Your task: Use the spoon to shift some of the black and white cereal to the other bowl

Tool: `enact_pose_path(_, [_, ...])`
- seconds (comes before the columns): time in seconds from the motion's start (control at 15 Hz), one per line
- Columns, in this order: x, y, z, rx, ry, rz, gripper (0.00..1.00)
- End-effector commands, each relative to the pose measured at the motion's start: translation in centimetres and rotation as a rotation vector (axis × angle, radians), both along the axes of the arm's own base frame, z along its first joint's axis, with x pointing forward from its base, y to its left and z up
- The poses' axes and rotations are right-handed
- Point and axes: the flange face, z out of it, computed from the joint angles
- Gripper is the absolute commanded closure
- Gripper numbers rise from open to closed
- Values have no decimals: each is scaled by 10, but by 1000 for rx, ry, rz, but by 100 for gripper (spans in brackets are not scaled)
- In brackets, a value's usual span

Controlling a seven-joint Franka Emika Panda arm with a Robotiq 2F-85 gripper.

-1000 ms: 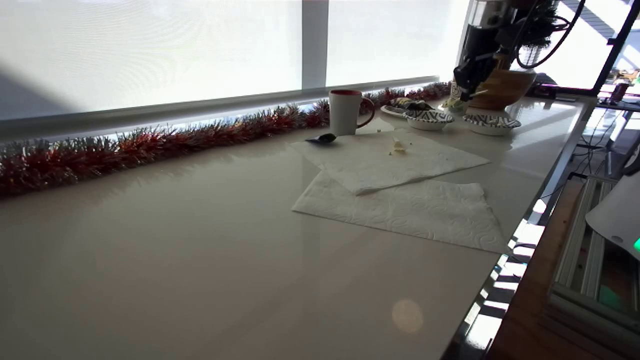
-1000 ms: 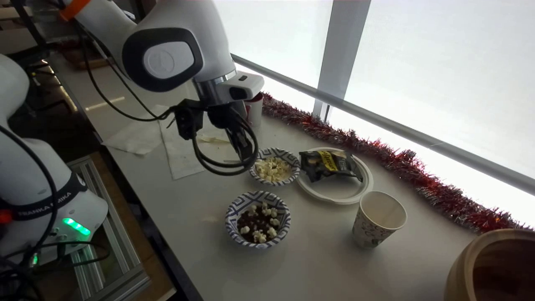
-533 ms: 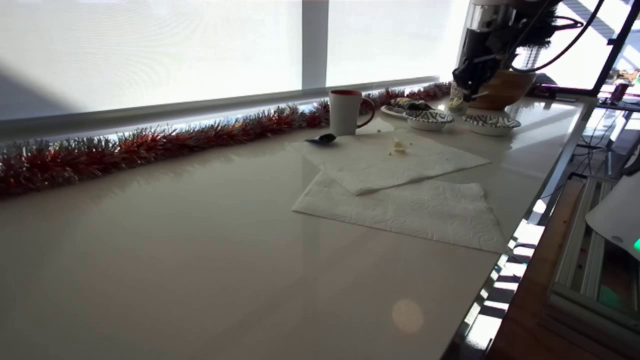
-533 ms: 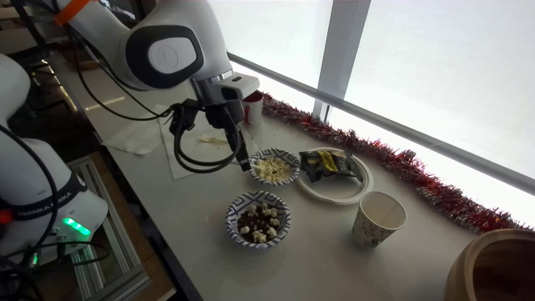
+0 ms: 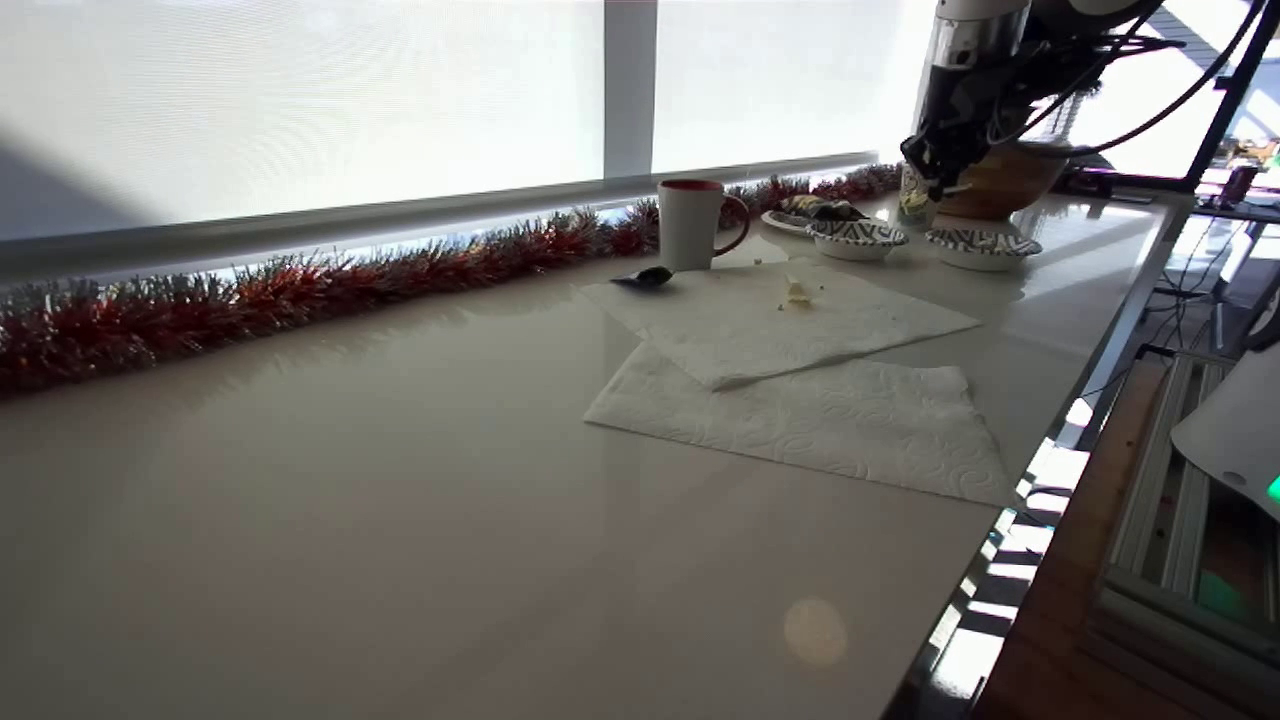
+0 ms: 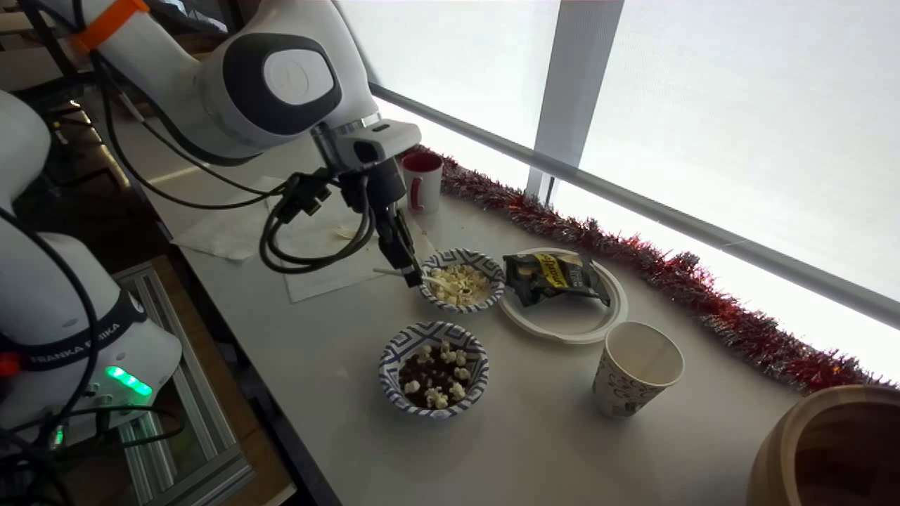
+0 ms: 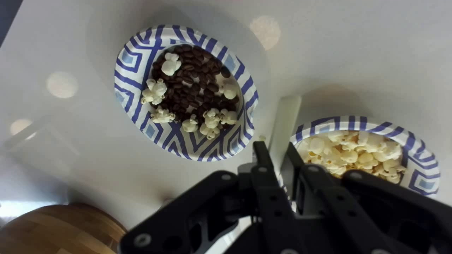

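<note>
Held spoon (image 7: 284,123), popcorn bowl (image 7: 423,176), bowl of coffee beans and popcorn

Daylight glares white through the blinds (image 5: 320,105), leaving the tabletop (image 5: 300,550) mostly dim in both exterior views, while the wrist view shows soft shadows and round light spots (image 7: 62,85).

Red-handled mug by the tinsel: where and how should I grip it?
Probably by the handle, once the gripper is free of the spoon. The mug stands upright, handle turned away from the tinsel, so come from that open side, jaws either side of its slim loop.
</note>
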Motion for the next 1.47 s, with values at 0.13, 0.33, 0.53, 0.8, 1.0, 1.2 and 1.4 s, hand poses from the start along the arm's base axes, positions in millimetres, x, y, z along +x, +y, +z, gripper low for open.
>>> enact_pose_path(0.13, [2, 20, -4, -103, -13, -51, 97])
enact_pose_path(0.33, [2, 29, -6, -156, -33, -83, 97])
enact_pose_path(0.53, [2, 40, -12, -233, -9, -57, 97])
enact_pose_path(0.8, [7, 45, -14, -367, 7, -23, 97])
enact_pose_path(1.0, [10, 50, -16, -465, -13, -34, 97])
enact_pose_path(1.2, [13, 57, -23, -521, -24, -51, 97])
enact_pose_path(1.4, [16, 65, -31, -538, -40, -54, 97])
